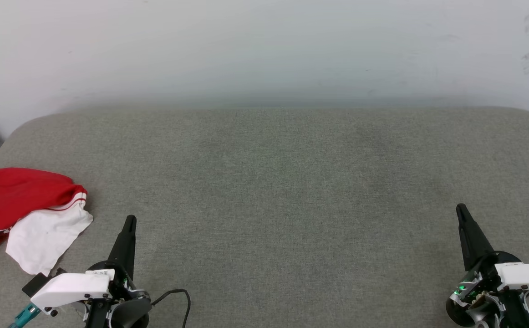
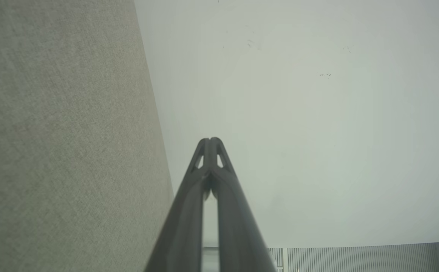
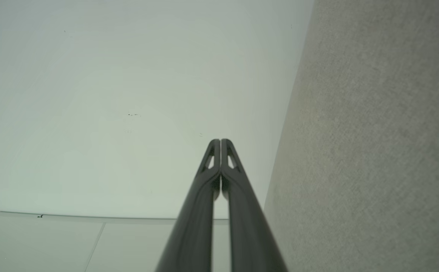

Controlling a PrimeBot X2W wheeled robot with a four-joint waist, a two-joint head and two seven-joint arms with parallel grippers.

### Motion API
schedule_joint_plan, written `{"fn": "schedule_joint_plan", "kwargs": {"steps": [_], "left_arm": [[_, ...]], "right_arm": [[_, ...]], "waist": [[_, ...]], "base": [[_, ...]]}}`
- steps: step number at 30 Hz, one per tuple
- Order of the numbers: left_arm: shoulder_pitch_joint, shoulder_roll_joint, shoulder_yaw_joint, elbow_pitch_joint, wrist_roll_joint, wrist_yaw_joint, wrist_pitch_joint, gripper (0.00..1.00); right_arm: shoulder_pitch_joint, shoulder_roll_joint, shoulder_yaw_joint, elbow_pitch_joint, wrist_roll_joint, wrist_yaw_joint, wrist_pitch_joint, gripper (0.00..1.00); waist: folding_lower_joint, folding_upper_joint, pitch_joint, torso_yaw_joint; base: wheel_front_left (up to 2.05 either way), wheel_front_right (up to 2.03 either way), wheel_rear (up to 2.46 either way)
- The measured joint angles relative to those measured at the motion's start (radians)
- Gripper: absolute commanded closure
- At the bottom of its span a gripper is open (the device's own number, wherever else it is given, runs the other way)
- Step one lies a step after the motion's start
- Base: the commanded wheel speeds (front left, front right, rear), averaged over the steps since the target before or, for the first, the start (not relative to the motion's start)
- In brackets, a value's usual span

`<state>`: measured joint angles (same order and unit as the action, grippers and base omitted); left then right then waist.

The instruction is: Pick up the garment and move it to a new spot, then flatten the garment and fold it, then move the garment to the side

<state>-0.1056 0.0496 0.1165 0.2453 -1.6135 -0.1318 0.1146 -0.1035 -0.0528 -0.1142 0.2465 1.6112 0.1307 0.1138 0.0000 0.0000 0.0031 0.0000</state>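
The garment (image 1: 16, 205), a red jersey with a white sleeve and red-and-white striped trim, lies crumpled at the left edge of the grey cushioned surface (image 1: 282, 191); part of it runs out of the head view. My left gripper (image 1: 129, 222) hovers at the lower left, just right of the white sleeve and apart from it, shut with nothing held. My right gripper (image 1: 461, 210) stands at the lower right, far from the jersey, also shut and empty. In the wrist views the left gripper (image 2: 210, 141) and the right gripper (image 3: 220, 142) show their fingertips pressed together.
A pale wall (image 1: 264, 45) rises behind the cushioned surface. A black cable (image 1: 178, 296) loops by the left wrist. In the left wrist view a ribbed panel (image 2: 355, 258) lies at the bottom right; pale panels appear in the right wrist view.
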Motion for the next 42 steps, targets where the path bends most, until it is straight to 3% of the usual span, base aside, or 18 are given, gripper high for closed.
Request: {"fn": "schedule_joint_plan", "kwargs": {"steps": [16,17,33,42], "left_arm": [[0.0,0.0,0.0,0.0,0.0,0.0,0.0,1.0],[0.001,0.0,0.0,0.002,0.0,0.0,0.0,0.0],[0.023,-0.002,-0.08,-0.027,0.038,0.001,-0.066,0.0],[0.02,-0.002,-0.112,-0.085,0.165,0.001,-0.105,0.0]], "right_arm": [[0.0,0.0,0.0,0.0,0.0,0.0,0.0,1.0],[0.001,0.0,0.0,0.001,0.0,0.0,0.0,0.0],[0.033,0.001,0.044,-0.028,-0.02,-0.002,-0.063,0.0],[0.043,-0.004,0.057,-0.07,-0.158,-0.002,-0.105,0.0]], "waist": [[0.0,0.0,0.0,0.0],[0.0,0.0,0.0,0.0],[0.0,0.0,0.001,-0.002],[0.0,0.0,0.003,-0.003]], "base": [[0.0,0.0,0.0],[0.0,0.0,0.0],[0.0,0.0,0.0],[0.0,0.0,0.0]]}}
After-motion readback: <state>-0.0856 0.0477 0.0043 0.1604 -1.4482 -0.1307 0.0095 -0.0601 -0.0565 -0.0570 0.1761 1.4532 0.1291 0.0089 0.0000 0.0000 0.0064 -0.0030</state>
